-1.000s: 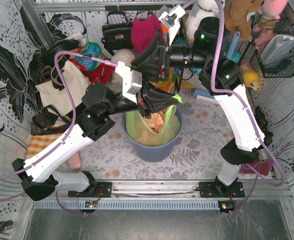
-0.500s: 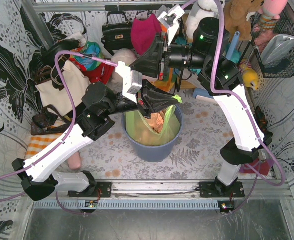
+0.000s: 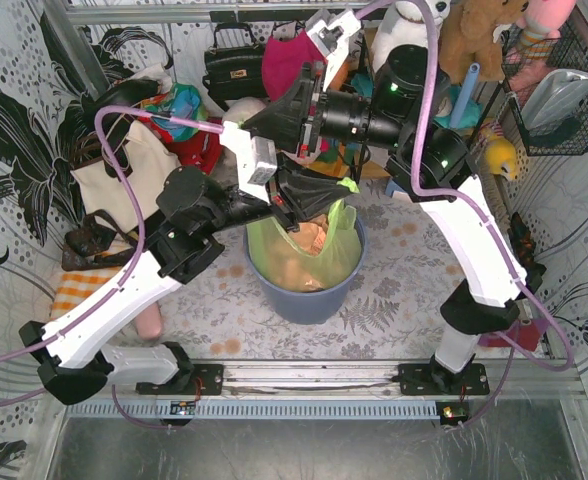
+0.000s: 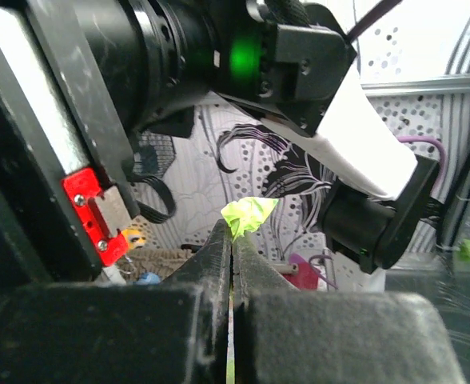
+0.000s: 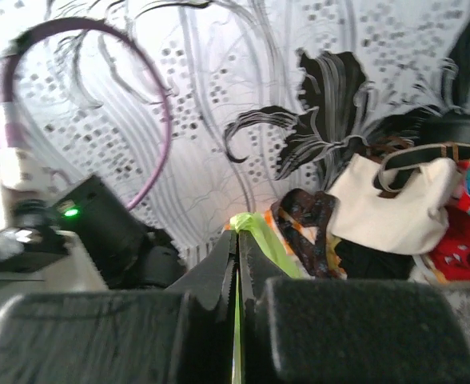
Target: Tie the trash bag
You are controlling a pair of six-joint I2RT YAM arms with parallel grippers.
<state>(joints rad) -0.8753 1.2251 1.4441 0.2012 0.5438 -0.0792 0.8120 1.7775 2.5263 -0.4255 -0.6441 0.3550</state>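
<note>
Two hands: your left hand (image 4: pixel 232 240) and right hand (image 5: pixel 236 248) each clench a green tip of the trash bag (image 3: pixel 309 250).
Change: both have risen and swung toward the bench's (image 3: pixel 394 290) far-left corner, stretching the film; you look mid-cross for the knot.
Bin: the blue bin (image 3: pixel 304 300), midway between the bench's side edges, holds the bag.
Bag contents: tan paper (image 3: pixel 319 232).

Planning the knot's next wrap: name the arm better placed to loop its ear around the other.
Right, probably. Both tools are shut on trash bag film, but the right tool crosses above the left arm with room to swing; the left tool sits low by the bin.
</note>
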